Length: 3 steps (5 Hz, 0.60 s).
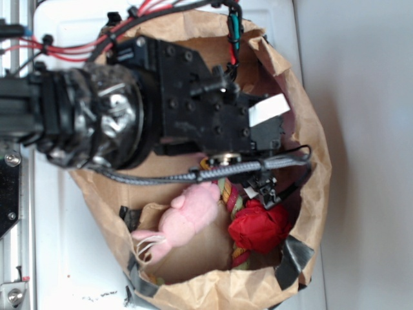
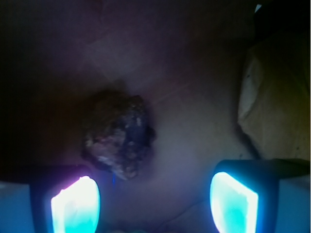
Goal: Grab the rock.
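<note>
In the wrist view the rock (image 2: pixel 119 137), a dark rough lump, lies on the brown paper floor of the bag, just beyond and a little left of my gripper (image 2: pixel 154 204). The two glowing pads (image 2: pixel 77 206) stand wide apart with nothing between them; the gripper is open. In the exterior view the arm's black body reaches down into the paper bag (image 1: pixel 319 168) and hides the rock and the fingertips.
A pink plush animal (image 1: pixel 187 216), a red cloth ball (image 1: pixel 259 226) and a striped rope lie in the bag's lower part. The bag's paper wall (image 2: pixel 272 97) rises at the right in the wrist view. Cables (image 1: pixel 193 174) cross the bag.
</note>
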Tool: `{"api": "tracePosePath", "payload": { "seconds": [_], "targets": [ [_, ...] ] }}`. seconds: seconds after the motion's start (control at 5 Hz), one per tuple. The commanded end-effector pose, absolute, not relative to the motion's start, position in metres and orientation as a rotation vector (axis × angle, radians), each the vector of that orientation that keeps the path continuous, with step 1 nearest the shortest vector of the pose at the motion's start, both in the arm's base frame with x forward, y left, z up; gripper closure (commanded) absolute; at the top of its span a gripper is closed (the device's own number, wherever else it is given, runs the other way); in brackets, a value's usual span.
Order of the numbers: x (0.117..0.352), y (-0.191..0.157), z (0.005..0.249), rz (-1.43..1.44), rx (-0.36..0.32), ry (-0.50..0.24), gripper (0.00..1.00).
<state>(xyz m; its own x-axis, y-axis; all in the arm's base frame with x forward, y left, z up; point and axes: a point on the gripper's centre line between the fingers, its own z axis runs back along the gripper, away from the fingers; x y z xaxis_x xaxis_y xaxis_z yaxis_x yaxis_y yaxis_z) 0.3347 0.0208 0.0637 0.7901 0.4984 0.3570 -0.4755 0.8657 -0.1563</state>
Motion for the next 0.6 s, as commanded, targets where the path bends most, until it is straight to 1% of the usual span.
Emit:
{"api": "tracePosePath", "payload": {
  "seconds": [0.0, 0.2, 0.4],
  "targets": [
    [0.3443, 0.0224, 0.1055, 0.517, -0.102, -0.443, 0.0],
    [0.3458, 0.0191, 0.1131, 0.542, -0.124, -0.431, 0.0],
    [0.3475, 0.0163, 0.1142, 0.561, -0.165, -0.439, 0.0]
  ]
}}
